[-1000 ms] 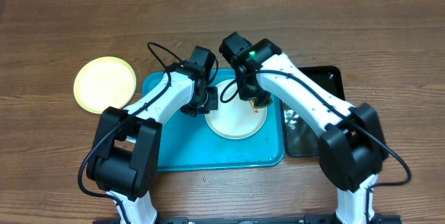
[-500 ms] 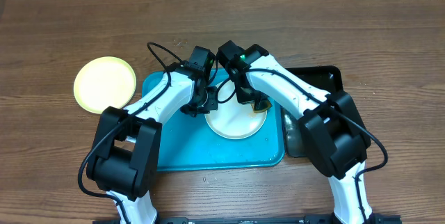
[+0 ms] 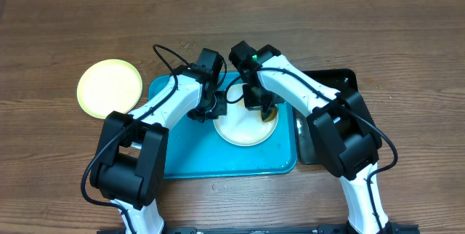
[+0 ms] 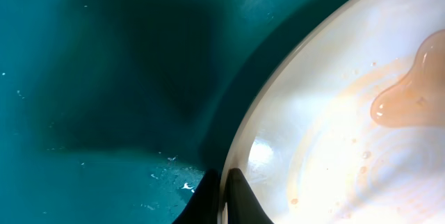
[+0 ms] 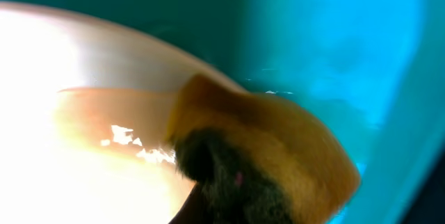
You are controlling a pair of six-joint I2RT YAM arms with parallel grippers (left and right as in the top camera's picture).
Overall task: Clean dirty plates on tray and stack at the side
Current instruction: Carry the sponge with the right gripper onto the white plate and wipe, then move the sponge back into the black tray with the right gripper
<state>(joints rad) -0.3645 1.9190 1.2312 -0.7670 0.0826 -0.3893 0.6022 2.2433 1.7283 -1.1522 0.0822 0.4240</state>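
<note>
White plate (image 3: pixel 243 128) under my right gripper (image 3: pixel 261 108), which clamped a sponge (image 5: pixel 264 154), showed smears (image 4: pixel 410 92); left gripper (image 4: pixel 224 195) pinched its rim; yellow plate (image 3: pixel 110 88), well left, judged done.

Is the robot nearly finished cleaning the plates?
Partway. The yellow plate lies beside the tray, looking clean. The left gripper pinches the rim of the white plate while the right gripper presses a sponge on it. An orange smear is on it, and it isn't stacked yet.
</note>
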